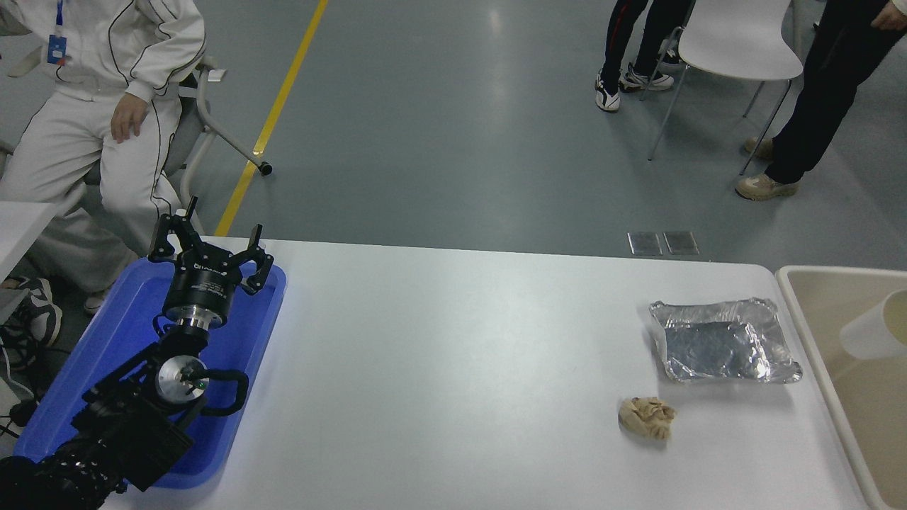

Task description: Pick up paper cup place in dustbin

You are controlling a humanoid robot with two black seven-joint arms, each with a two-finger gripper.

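Observation:
The white paper cup (873, 329) is held tilted over the cream-beige dustbin (801, 312) at the table's right end, cut off by the picture's right edge, with my right gripper still holding it. My right gripper is out of view. Over the blue tray at the lower left, my left gripper (209, 249) is parked with its fingers spread open and empty.
A crinkled silver foil tray (723, 341) sits on the white table (439, 368) just left of the dustbin. A crumpled tan paper wad (647, 417) lies in front of it. The blue tray (120, 347) is at the table's left end. A seated person and standing people are beyond the far side.

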